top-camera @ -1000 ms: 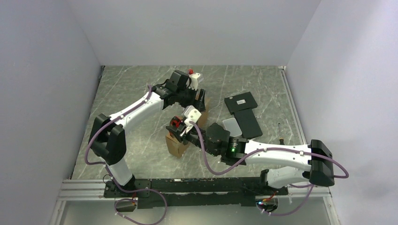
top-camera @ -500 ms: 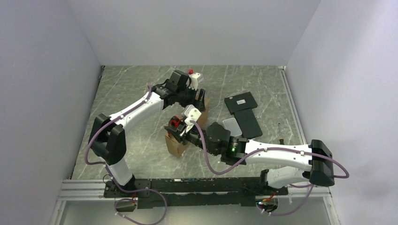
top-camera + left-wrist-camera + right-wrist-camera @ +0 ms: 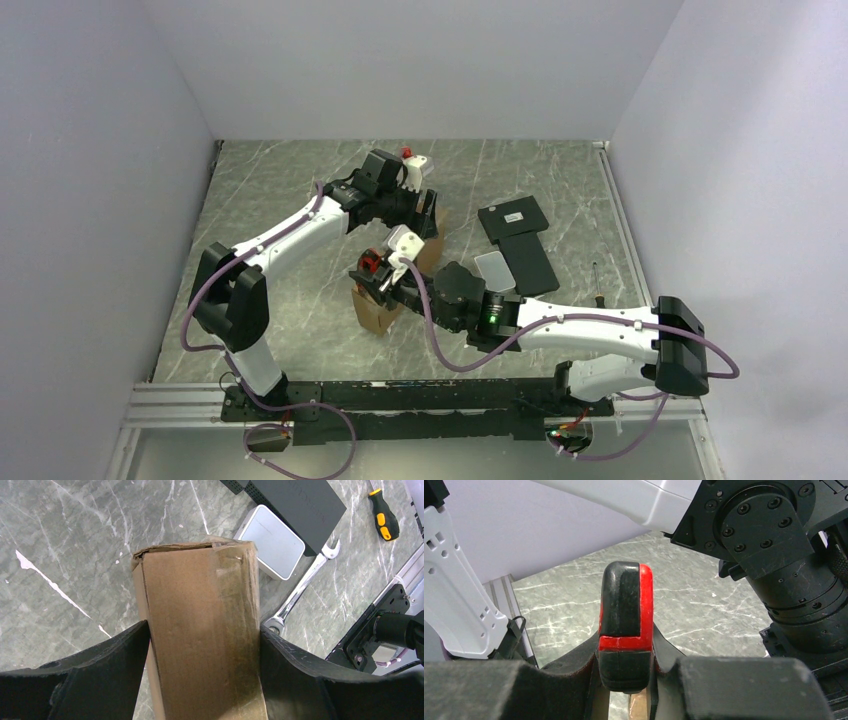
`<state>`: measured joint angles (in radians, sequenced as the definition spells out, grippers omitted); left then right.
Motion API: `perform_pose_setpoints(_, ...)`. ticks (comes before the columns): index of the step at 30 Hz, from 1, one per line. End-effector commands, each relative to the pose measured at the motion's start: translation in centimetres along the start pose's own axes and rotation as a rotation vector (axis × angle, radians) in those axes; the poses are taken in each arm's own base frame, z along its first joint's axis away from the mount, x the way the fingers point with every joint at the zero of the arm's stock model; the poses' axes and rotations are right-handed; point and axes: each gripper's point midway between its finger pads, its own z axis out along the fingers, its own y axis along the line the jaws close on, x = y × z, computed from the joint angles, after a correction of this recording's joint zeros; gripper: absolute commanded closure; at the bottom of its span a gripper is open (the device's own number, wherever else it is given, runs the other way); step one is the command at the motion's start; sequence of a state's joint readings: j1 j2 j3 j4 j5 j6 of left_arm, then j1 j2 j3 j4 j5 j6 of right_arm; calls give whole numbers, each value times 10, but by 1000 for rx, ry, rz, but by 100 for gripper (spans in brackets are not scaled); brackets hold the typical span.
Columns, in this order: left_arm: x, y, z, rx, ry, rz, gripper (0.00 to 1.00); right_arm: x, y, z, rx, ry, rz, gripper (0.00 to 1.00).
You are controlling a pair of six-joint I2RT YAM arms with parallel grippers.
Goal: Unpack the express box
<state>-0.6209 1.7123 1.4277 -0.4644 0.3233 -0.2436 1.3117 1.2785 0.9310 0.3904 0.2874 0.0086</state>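
Note:
The express box [image 3: 380, 310], a brown cardboard carton with clear tape, stands on edge in the middle of the table. My left gripper [image 3: 426, 212] is shut on its far end; in the left wrist view the box [image 3: 200, 595] fills the gap between both black fingers [image 3: 100, 680], and the left gripper [image 3: 204, 630] presses on both sides. My right gripper [image 3: 376, 274] is over the box's near end, shut on a red and black tool handle [image 3: 625, 615] that stands up between the fingers of that gripper [image 3: 625, 672]. A strip of cardboard [image 3: 640, 711] shows below it.
Two flat black boxes [image 3: 514, 217] [image 3: 529, 263] and a small white box [image 3: 492, 268] lie right of the carton. A screwdriver [image 3: 598, 284] lies at the far right. The left wrist view shows the white box [image 3: 276, 542], a wrench [image 3: 301, 591] and the screwdriver [image 3: 384, 520].
My right gripper has shifted slightly left and away along the box's top edge with the tool. The left gripper and the box have stayed put.

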Motion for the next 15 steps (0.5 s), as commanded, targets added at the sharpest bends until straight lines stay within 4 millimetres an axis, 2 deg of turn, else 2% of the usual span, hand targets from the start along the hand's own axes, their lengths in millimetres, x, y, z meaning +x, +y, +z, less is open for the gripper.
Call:
perform_pose_setpoints(1, 12, 7, 10, -5, 43, 17, 23, -29, 0, 2, 12, -82, 26, 100)
perform_pose_setpoints(7, 12, 6, 10, -4, 41, 20, 23, -25, -3, 1, 21, -64, -15, 100)
perform_pose_setpoints(15, 11, 7, 8, -8, 38, 31, 24, -9, -5, -6, 22, -1, -58, 100)
